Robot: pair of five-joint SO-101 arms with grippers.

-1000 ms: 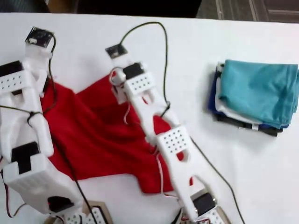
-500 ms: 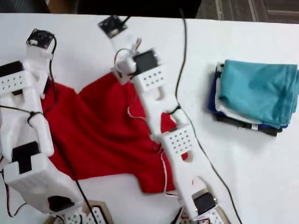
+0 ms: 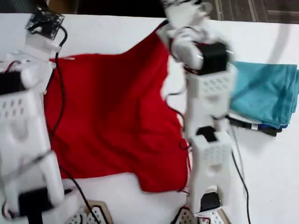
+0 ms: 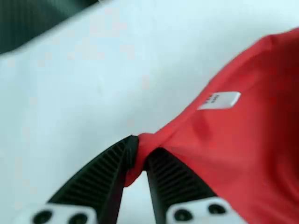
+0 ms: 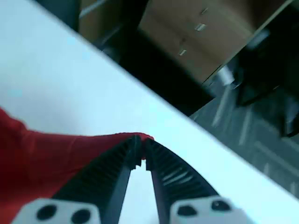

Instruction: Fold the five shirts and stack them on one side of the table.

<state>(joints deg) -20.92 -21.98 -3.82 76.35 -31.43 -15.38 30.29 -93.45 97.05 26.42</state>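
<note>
A red shirt (image 3: 112,116) hangs stretched between both grippers, with its near part lying on the white table (image 3: 107,32). My left gripper (image 3: 58,56) is shut on the shirt's far left corner. In the left wrist view the black fingers (image 4: 112,168) pinch a fold of the red shirt (image 4: 243,149) near a white label (image 4: 219,99). My right gripper (image 3: 163,31) holds the shirt's far right corner, raised near the table's far edge. Its fingers (image 5: 117,168) close on the red shirt's edge (image 5: 51,154). A stack of folded shirts (image 3: 264,93), teal on top, lies at the right.
The right arm (image 3: 210,116) stands tall between the red shirt and the folded stack. Cables run along both arms. The table's far edge (image 5: 140,102) borders a dark floor and a wooden cabinet (image 5: 205,32). Bare tabletop lies at the front right.
Both grippers have moved toward the far edge and risen, pulling the red shirt out wide and taut. The right arm swung to the right, close to the folded stack.
</note>
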